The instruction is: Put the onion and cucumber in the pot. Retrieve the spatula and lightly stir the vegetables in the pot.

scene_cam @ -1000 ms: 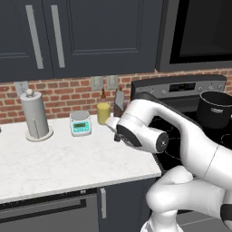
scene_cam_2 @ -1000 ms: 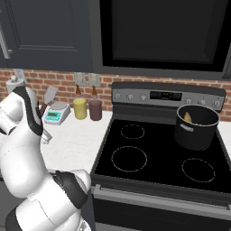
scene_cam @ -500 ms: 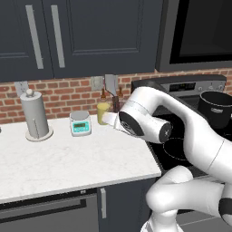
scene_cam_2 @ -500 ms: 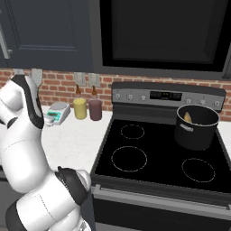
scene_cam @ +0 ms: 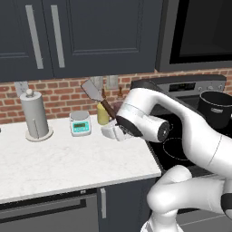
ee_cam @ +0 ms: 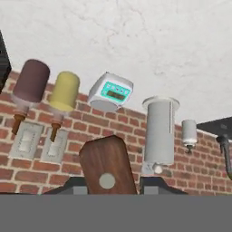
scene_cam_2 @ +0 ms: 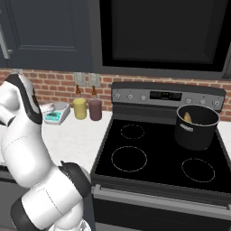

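Note:
My gripper (scene_cam: 117, 128) is shut on the spatula (scene_cam: 100, 99), above the counter left of the stove. Its dark wooden handle slants up and left from the jaws to the flat grey blade (scene_cam: 92, 89). In the hand view the handle's butt end (ee_cam: 108, 168) stands between my gripper's (ee_cam: 113, 186) two fingertips. The dark pot (scene_cam_2: 196, 128) sits on the stove's back right burner, also seen at the right edge as the pot (scene_cam: 220, 108). A yellowish vegetable (scene_cam_2: 187, 117), likely the cucumber, shows above the rim inside. The onion is hidden.
Along the brick wall stand a paper towel roll (scene_cam: 35, 115), a small teal kitchen scale (scene_cam: 80, 123), a yellow jar (scene_cam_2: 80, 108) and a maroon jar (scene_cam_2: 95, 109). The black stove top (scene_cam_2: 153, 153) lies to the right of the white counter (scene_cam: 54, 163).
The gripper has tipped the spatula from upright, and the blade now leans to the left. The jaws have closed a little tighter on the handle.

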